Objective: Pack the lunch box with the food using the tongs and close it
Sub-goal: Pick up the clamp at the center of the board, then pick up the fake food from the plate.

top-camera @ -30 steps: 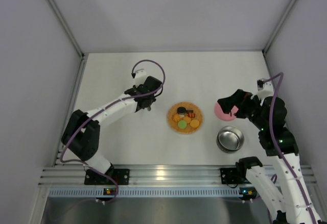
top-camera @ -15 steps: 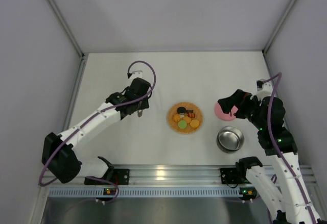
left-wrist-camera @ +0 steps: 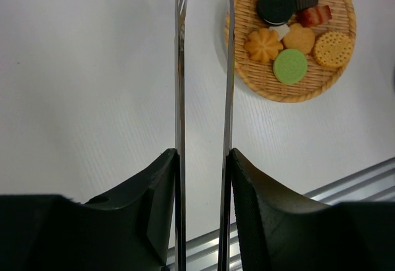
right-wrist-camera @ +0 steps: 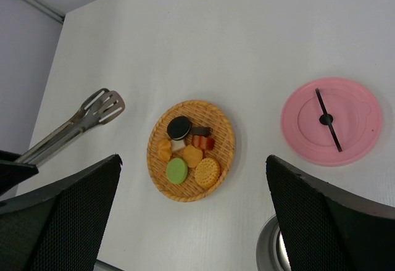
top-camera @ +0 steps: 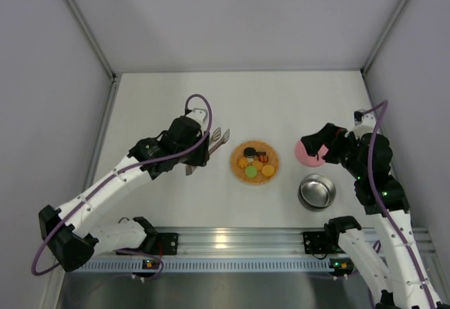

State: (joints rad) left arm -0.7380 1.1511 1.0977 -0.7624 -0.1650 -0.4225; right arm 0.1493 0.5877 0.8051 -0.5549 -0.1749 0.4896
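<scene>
My left gripper (top-camera: 197,151) (left-wrist-camera: 202,155) is shut on the tongs (top-camera: 216,139) (left-wrist-camera: 180,86), one slim silver arm against each finger. The tong tips point toward the woven mat (top-camera: 271,150) (left-wrist-camera: 321,83), just left of it. The food (top-camera: 251,172) (left-wrist-camera: 290,66) (right-wrist-camera: 177,170) lies on that mat in several small pieces. The lunch box (top-camera: 317,191), a shiny steel bowl, stands uncovered at the near right. Its pink lid (top-camera: 304,155) (right-wrist-camera: 331,121) lies flat on the table behind it. My right gripper (top-camera: 318,146) (right-wrist-camera: 194,215) hangs open above the lid area, holding nothing.
White walls enclose the table on the left, back and right. An aluminium rail (top-camera: 232,241) runs along the near edge. In the right wrist view the tongs (right-wrist-camera: 74,126) lie left of the mat (right-wrist-camera: 222,126), and the bowl's rim (right-wrist-camera: 271,249) shows at the bottom.
The left arm has swung its elbow out to the near left. The tongs now stick out from its gripper toward the mat. The right arm has not moved.
</scene>
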